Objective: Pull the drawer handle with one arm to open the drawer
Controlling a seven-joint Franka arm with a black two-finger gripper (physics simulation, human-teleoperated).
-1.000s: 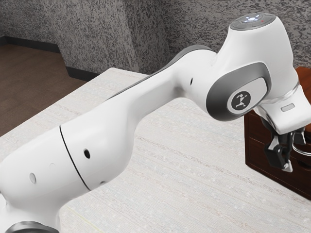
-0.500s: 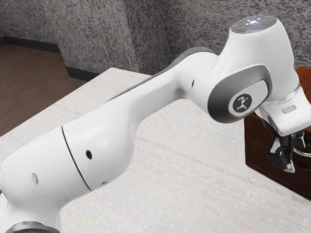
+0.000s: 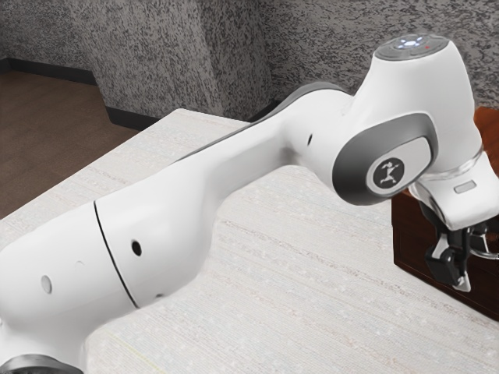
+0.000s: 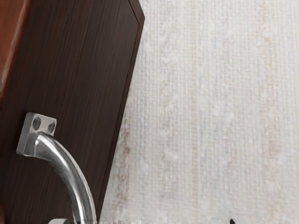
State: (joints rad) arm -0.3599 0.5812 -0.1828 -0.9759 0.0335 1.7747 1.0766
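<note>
A dark brown drawer cabinet (image 3: 407, 234) stands at the exterior view's right edge, mostly behind my hand. In the wrist view its dark drawer front (image 4: 74, 84) carries a curved silver handle (image 4: 56, 158) bolted on by a small plate. My black gripper (image 3: 461, 261) hangs right in front of the drawer face with its fingers apart, open. The silver handle (image 3: 490, 248) loops beside the fingers. In the wrist view the handle runs down under my hand, close to one fingertip. I cannot tell whether the drawer has slid out.
The pale stone-patterned table (image 3: 312, 257) stretches wide in front of the cabinet. My own white arm (image 3: 234, 195) spans the table from the exterior view's left. A speckled grey wall and brown floor lie behind.
My hand has sunk a little lower along the drawer front and shifted slightly toward the exterior view's right. The cabinet has not visibly moved.
</note>
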